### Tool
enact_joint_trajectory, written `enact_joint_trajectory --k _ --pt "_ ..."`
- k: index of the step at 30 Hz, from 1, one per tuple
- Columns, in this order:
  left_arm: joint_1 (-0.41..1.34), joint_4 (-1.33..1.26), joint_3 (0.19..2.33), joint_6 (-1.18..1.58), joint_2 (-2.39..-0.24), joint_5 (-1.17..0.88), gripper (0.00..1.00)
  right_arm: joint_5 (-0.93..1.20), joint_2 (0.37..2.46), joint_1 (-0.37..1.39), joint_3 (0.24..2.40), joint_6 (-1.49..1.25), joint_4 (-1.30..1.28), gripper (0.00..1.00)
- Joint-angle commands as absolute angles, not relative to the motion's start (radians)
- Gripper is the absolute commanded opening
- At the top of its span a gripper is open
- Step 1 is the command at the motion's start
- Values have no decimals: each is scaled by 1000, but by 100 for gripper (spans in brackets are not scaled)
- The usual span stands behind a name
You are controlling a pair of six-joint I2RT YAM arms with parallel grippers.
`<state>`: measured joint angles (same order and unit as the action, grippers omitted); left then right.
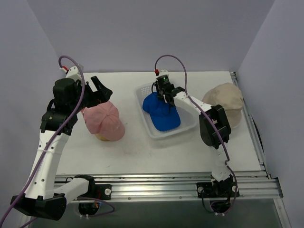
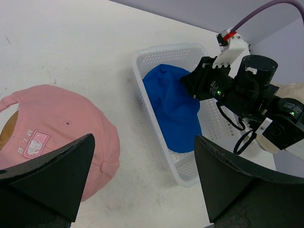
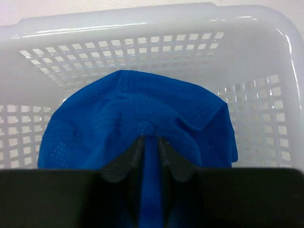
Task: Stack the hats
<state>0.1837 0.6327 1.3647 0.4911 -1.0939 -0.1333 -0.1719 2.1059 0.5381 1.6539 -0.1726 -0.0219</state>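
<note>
The bright blue cap [image 1: 161,113] [image 2: 173,109] [image 3: 137,114] lies inside the clear lattice basket [image 1: 148,128]. My right gripper [image 1: 164,97] [image 3: 150,140] reaches down into it, slightly open over the blue fabric just below the crown button. A pink baseball cap [image 1: 104,121] [image 2: 52,137] rests on the table at the left. Above its far edge hovers my left gripper [image 1: 102,88] [image 2: 144,137], open with nothing between its fingers. At the far right lies a beige brimmed hat [image 1: 224,99] [image 2: 290,89].
The basket's rim [image 2: 142,57] [image 3: 142,23] stands around the blue cap on all sides. An orange-brown dome [image 1: 100,137] [image 2: 7,126] peeks out from under the pink cap. Walls close in on three sides; a metal rail [image 1: 161,183] runs along the near edge.
</note>
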Motion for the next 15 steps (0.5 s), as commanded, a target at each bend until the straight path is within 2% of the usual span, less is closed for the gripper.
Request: enact_joint_trajectory --k 1,7,15 --pt "192 583 1358 500 -1080 -146 94 -169 1984 543 1628 -175 -43 22" --pt "196 581 1351 499 -1078 -143 94 -117 1977 543 1563 -190 -87 36" --pt "198 574 1345 505 -1080 -147 94 -92 2049 543 1566 -181 -124 38"
